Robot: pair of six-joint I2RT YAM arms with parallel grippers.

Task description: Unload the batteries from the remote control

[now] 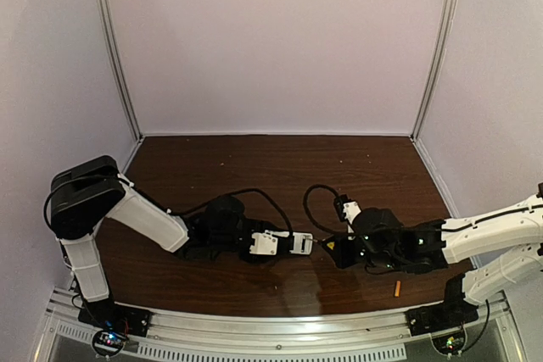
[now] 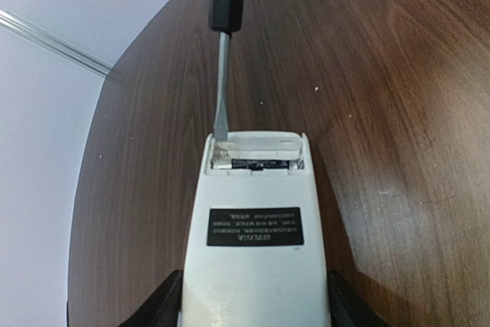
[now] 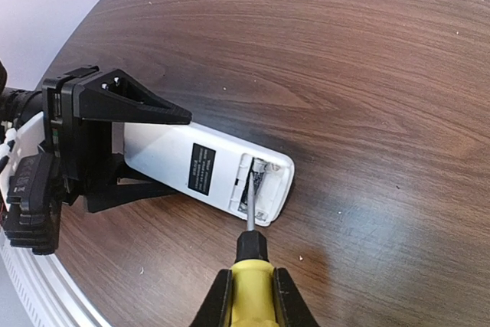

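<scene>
The white remote control (image 2: 256,227) lies back up on the table, its battery recess open at the far end. My left gripper (image 2: 256,300) is shut on its near end, and both show in the top view (image 1: 276,244). A dark battery (image 2: 256,164) with a metallic glint lies in the recess. My right gripper (image 3: 253,300) is shut on a yellow-handled screwdriver (image 3: 253,285). The screwdriver's blade tip (image 3: 255,168) rests inside the recess against the battery. An orange battery (image 1: 395,287) lies loose on the table near the right arm.
The brown wooden table (image 1: 280,167) is enclosed by white walls at the back and sides. A metal rail (image 1: 271,328) runs along the near edge. Black cables (image 1: 318,201) loop above both wrists. The left gripper's black body (image 3: 76,143) fills the left of the right wrist view.
</scene>
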